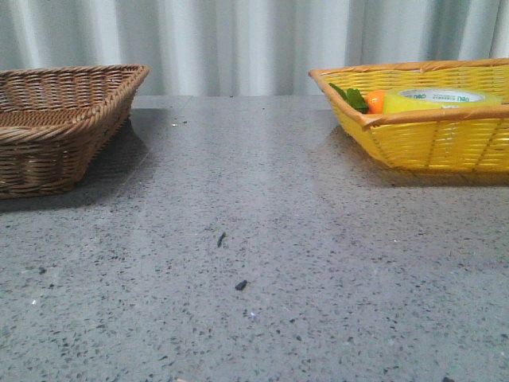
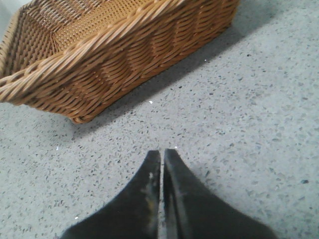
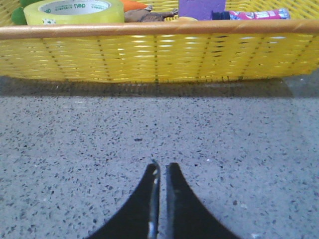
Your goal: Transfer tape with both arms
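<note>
Yellow tape [image 1: 442,99], green-lettered white core; yellow basket [image 1: 445,143]; brown wicker basket [image 1: 56,119]; grey speckled table [image 1: 254,278]

Only the fingertips of the two arms are seen, each from its own wrist camera; nothing of the robot is shown in the front view. The left gripper [image 2: 162,155] is made up of two black, angular fingers [image 2: 134,199] that are broad at the base and tapered to narrow points, and their smooth matt surface shows only faint light wear near the inner edge. The right gripper [image 3: 161,167] is formed of the same dark, curved, tapering fingers [image 3: 184,209], with pale scuffs and whitish scratches along the inner edge.
</note>
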Controlling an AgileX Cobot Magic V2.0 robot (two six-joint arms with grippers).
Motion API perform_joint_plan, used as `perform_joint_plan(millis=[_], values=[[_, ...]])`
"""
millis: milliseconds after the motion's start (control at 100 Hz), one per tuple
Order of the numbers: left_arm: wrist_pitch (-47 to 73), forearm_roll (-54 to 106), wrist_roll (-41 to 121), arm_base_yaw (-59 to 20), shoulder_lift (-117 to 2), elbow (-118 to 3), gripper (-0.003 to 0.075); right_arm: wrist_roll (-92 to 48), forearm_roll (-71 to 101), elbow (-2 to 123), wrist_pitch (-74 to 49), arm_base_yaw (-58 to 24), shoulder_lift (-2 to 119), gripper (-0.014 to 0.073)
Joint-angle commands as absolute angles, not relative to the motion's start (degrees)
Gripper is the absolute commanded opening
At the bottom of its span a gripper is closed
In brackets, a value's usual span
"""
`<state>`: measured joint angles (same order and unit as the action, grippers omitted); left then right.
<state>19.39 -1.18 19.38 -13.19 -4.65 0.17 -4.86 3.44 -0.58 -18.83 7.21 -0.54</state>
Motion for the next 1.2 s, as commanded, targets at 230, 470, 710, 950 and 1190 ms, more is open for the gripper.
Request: perform_joint_plan(millis=[230, 470, 710, 950, 1190], values=[[16.8, -1.2, 19.1, -13.6, -5.3, 0.7, -0.0020, -4.7, 3.3, -1.9, -18.2, 7.6, -0.9, -0.0048], [16.9, -1.2, 19.1, -13.6, -5.3, 0.7, -0.0020, -4.7, 3.3, -1.9, -18.2, 7.6, -0.9, -0.0048], [16.9, -1.2, 19.1, -13.6, -5.3, 0.7, -0.0020, -4.7, 3.3, -1.9, -18.0, 7.6, -0.9, -0.0048], [16.9, -1.3, 19.1, -13.6, -5.3, 0.7, -0.0020, -4.7, 0.0, -1.9, -11.5, 7.6, -0.9, -0.0048], [15.6, -1.3, 19.1, -13.6, -5.3, 0.7, -0.0020, -4.7, 0.0, -1.9, -3.4, 7.6, -0.9, -0.0048]])
